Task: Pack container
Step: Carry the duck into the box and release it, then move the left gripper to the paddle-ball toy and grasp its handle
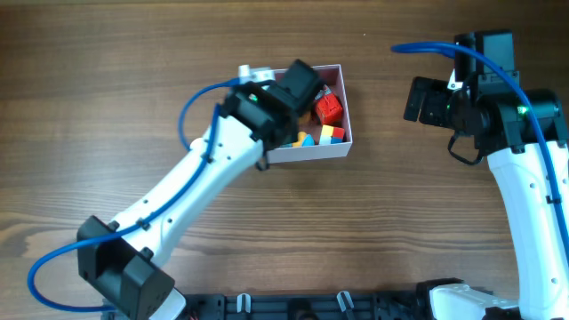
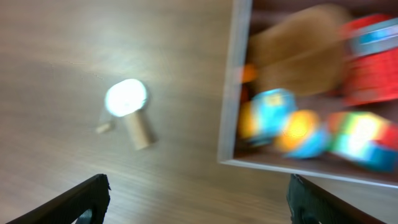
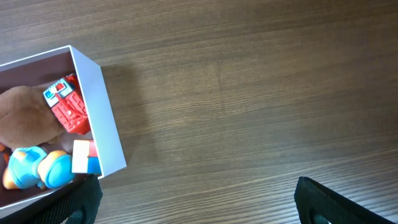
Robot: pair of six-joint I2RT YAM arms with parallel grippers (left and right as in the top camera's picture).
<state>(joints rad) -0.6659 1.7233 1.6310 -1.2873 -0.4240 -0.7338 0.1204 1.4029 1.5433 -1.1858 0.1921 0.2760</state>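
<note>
One container, two grippers, both spread and empty.

One container (image 1: 311,153) is set on the wooden table (image 1: 107,80), at the upper middle of the overhead view. At least four toys are counted inside it: one red toy truck, one brown soft toy (image 3: 22,118), one blue-and-orange toy (image 3: 34,171) and one small white, red and blue block (image 3: 84,157) (a firmer count is prevented by blur in the left wrist view). Much of the box is hidden from above by the left arm (image 1: 196,178). The left gripper (image 2: 199,194) is held over one wall, fingers spread wide, nothing between them. One white-capped peg (image 2: 127,102) is seen on the table just outside that wall. The right gripper (image 3: 199,202) is likewise spread and empty, well apart to the container's right.
</note>
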